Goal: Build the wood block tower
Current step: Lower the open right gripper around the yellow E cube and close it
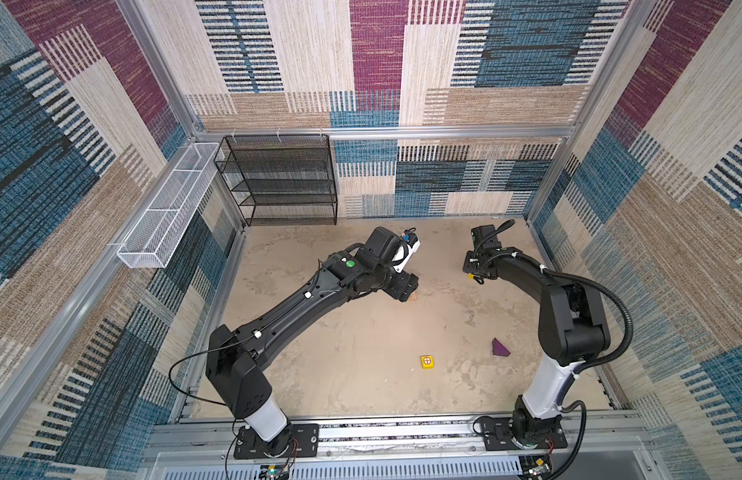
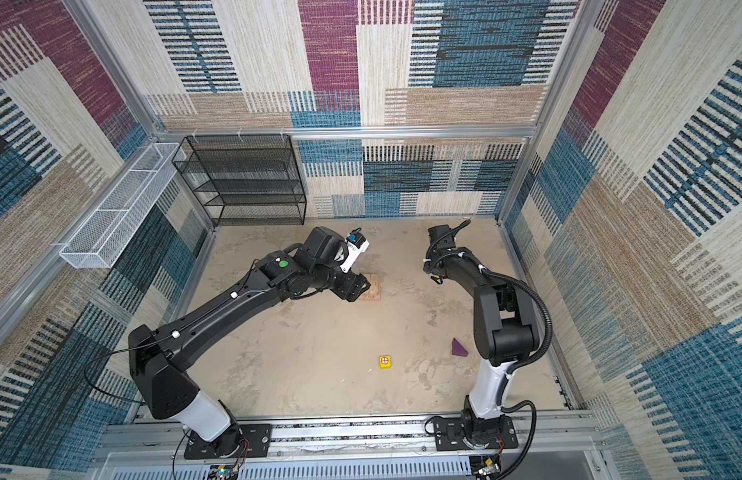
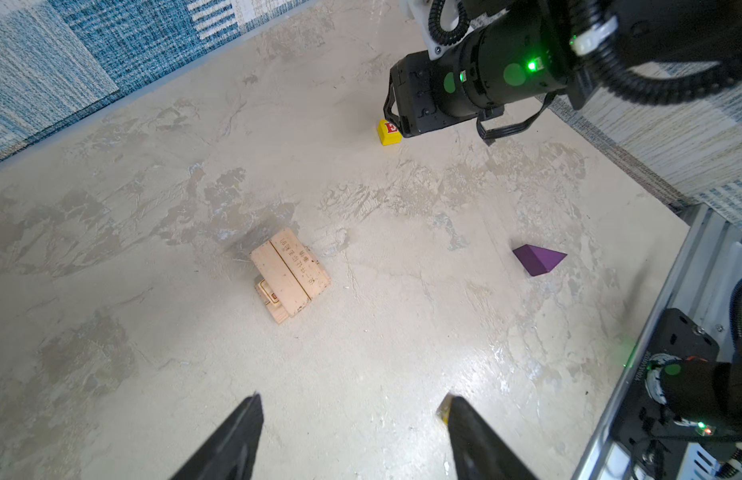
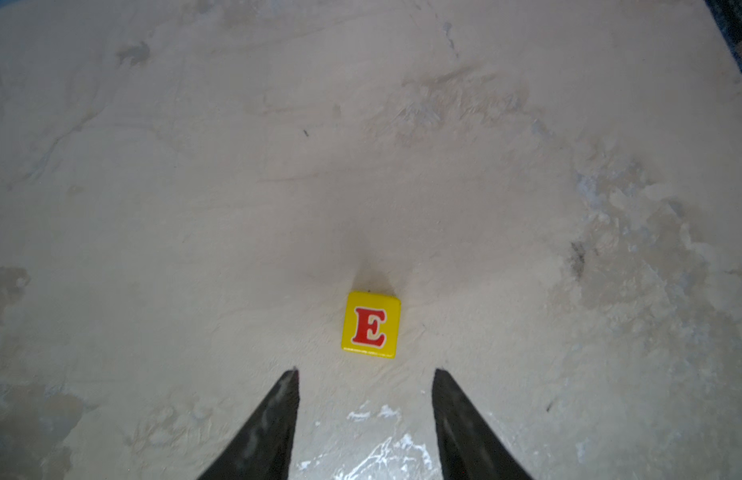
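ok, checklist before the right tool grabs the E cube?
1. Right tool open: ok.
2. E cube centred on its gap: ok.
3. Cube between the fingers: not ok, it lies beyond the tips.
4. Stack top bare: ok.
5. Left arm clear of stack: not ok, its end covers part of it in a top view.
6. Left tool open, empty: ok.

Yellow cube (image 4: 371, 325) w/ red E on table (image 4: 194, 166), just ahead of spread right pincer (image 4: 365, 372).
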Controlling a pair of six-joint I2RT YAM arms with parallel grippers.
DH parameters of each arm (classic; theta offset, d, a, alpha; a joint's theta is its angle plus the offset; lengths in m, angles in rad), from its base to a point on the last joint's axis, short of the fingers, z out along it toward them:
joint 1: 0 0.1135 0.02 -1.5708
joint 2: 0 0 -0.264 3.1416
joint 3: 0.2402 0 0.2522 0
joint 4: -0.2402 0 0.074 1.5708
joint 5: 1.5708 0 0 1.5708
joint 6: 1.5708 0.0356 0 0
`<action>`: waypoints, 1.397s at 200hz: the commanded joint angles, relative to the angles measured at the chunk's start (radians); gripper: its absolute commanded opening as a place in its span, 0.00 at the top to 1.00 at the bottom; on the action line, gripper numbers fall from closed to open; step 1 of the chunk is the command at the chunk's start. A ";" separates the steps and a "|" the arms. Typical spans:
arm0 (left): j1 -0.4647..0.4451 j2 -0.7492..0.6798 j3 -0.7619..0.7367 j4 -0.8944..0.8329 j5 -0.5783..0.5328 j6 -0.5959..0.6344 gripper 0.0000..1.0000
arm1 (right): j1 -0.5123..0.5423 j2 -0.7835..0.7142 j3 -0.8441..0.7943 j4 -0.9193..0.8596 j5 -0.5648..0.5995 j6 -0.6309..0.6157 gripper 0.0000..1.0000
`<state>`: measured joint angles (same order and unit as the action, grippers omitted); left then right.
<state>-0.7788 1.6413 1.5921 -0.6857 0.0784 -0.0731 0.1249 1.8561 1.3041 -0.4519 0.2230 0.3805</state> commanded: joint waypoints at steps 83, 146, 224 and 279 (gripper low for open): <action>0.000 0.009 0.000 -0.001 -0.003 -0.020 0.24 | -0.023 0.094 0.020 0.020 -0.063 -0.003 0.46; 0.000 0.066 0.017 0.010 0.180 -0.045 0.03 | -0.034 0.098 0.006 0.048 -0.096 -0.025 0.50; -0.004 0.106 0.029 0.002 0.204 -0.056 0.01 | -0.040 0.105 0.002 0.053 -0.097 -0.040 0.57; -0.003 0.110 0.031 -0.001 0.199 -0.056 0.01 | -0.040 0.107 0.003 0.054 -0.090 -0.056 0.58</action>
<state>-0.7815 1.7466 1.6138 -0.6853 0.2687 -0.1165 0.0849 1.9587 1.3079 -0.4316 0.1303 0.3363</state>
